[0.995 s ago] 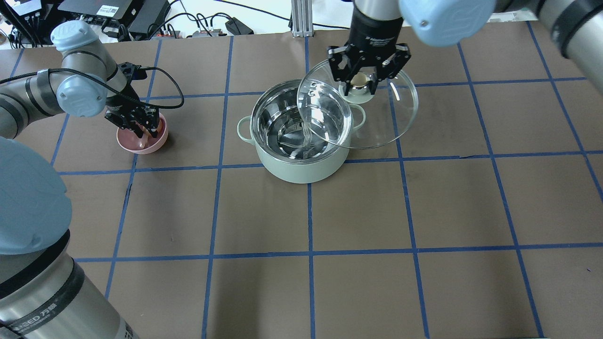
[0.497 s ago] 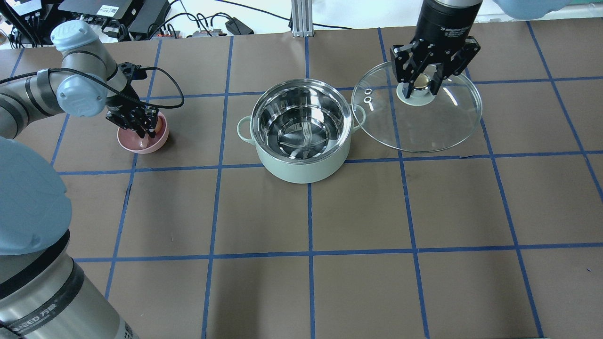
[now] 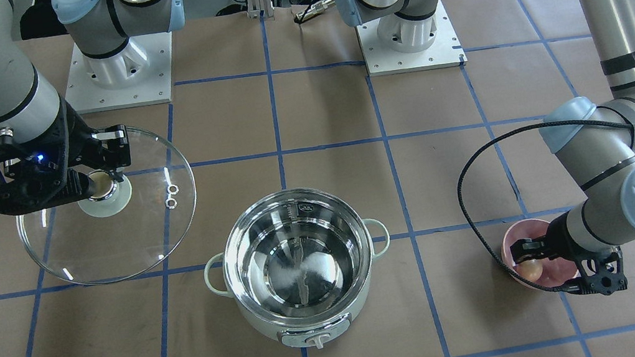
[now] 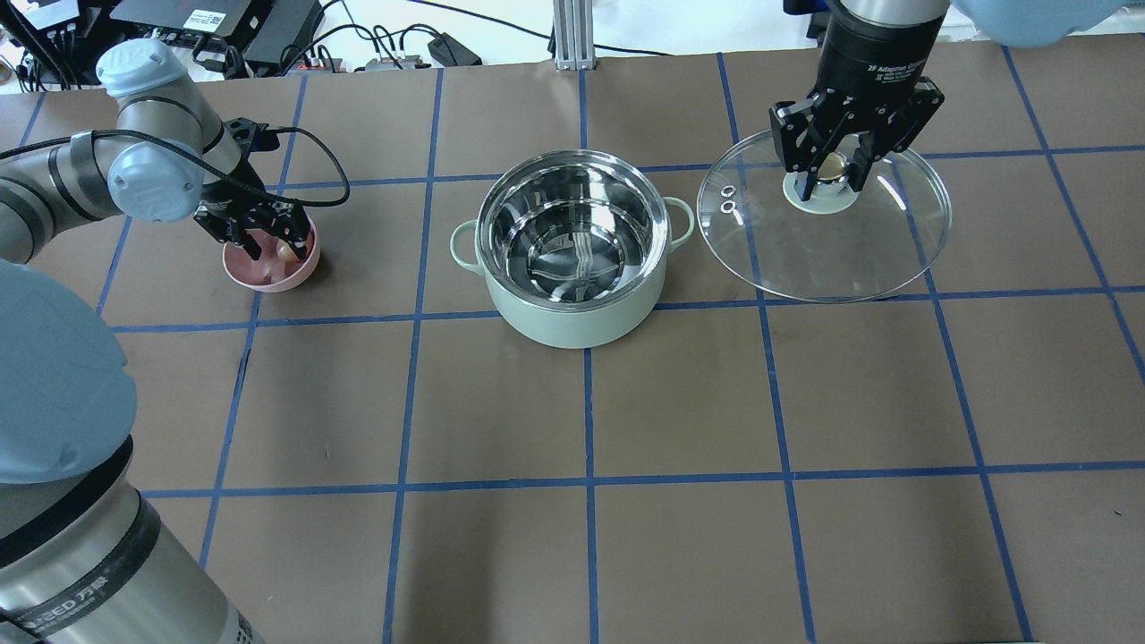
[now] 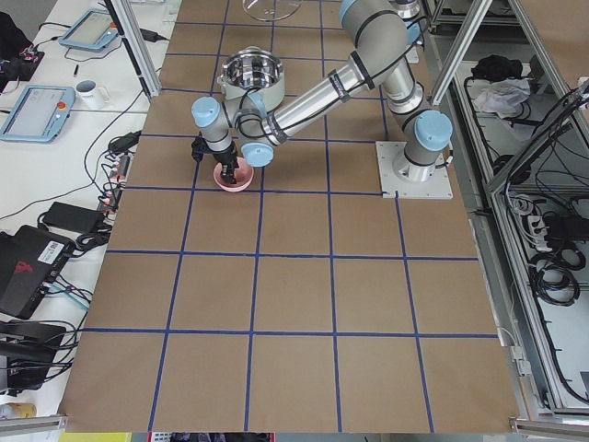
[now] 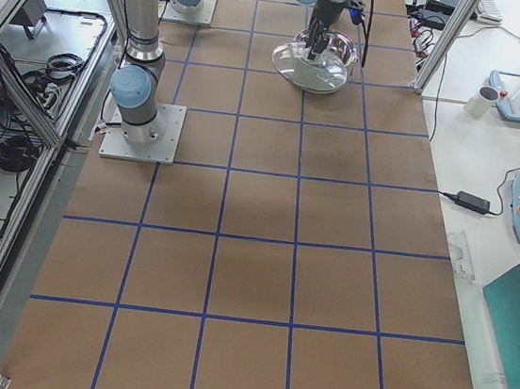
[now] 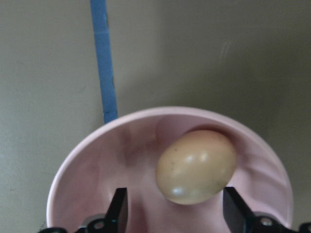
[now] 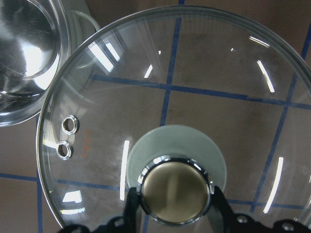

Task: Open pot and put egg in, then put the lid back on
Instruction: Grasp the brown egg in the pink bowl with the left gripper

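In the front-facing view I have the right gripper [image 3: 99, 184] clamped on the knob [image 3: 101, 182] of the lid [image 3: 114, 253], off to the robot's right of the pot [image 3: 264, 328]. Overhead, the pot stands uncovered, the lid's rim is just beside its right handle, and there is wide bare table [image 4: 680, 402] on the near side. The left gripper [image 4: 275, 249] reaches into the pink bowl [image 4: 255, 279], well left of the pot. On the left wrist camera, the fingers stand apart, straddling the egg [image 7: 197, 166] in the bowl. On the right wrist camera, both fingers hug the knob.
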{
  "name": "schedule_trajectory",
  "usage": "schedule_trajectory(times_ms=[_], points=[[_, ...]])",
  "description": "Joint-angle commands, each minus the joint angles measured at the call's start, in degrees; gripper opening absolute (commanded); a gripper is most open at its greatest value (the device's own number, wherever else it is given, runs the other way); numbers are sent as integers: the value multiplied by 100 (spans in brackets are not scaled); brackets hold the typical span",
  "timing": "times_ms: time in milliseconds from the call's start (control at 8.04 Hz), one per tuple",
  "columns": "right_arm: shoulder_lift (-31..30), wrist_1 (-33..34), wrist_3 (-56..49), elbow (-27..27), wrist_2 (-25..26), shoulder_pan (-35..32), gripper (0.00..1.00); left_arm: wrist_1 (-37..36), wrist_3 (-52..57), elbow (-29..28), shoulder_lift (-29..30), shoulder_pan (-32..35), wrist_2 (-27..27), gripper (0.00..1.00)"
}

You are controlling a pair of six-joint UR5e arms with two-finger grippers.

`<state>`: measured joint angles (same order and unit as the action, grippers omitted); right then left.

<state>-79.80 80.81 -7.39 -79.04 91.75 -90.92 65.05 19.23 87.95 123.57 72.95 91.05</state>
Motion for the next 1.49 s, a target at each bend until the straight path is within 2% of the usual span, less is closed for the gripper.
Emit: schedule_trajectory(times_ms=[0,870,1119,1368], points=[[-9,5,-8,-32,10,4,40,-159,159,-6,0,0,-17,83],[-18,14,-8,-94,18,4,38,-256,169,3,114,0,-61,82],[-53,14,-8,-94,10,4,37,-256,169,3,123,0,-70,78],[-53,14,-8,-102,10,4,36,-256,195,3,132,0,-70,44]])
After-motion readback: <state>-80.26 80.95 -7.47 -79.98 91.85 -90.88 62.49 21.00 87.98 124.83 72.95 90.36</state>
